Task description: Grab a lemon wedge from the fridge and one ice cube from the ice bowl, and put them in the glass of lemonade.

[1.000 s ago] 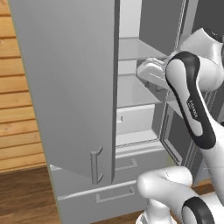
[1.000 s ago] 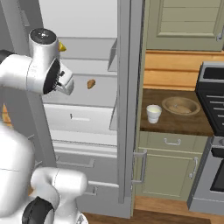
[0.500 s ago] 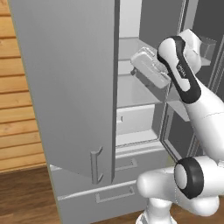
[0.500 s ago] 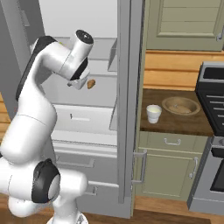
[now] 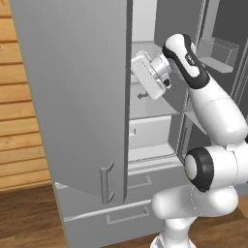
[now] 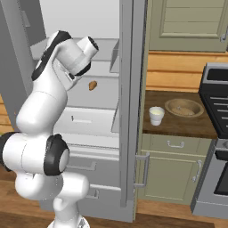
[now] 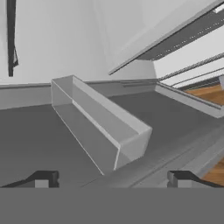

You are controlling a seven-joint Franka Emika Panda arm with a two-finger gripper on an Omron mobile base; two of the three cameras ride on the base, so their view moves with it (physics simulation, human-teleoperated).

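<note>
The grey fridge [image 5: 72, 97] stands with its doors swung open. My arm reaches into its upper compartment, and the white hand [image 5: 147, 77] sits just past the edge of the left door. In the hand view my gripper [image 7: 111, 179] is open, its two dark fingertips [image 7: 41, 179] wide apart with nothing between them, facing a grey door bin [image 7: 100, 122]. The lemon wedge is hidden. On the counter right of the fridge [image 6: 131, 111] stand the glass of lemonade [image 6: 156, 116] and, further right, the wide ice bowl [image 6: 184, 107].
A small brown lump [image 6: 92, 85] lies on a fridge shelf just right of my arm. The open right door stands edge-on between the shelves and the wooden counter [image 6: 178, 127]. A dark stove [image 6: 216, 102] borders the counter on the right; fridge drawers [image 5: 131, 184] sit below.
My arm has swung left and further into the fridge, bringing the hand from near the right side of the compartment to the left door's edge. Glass, bowl and brown lump have stayed put.
</note>
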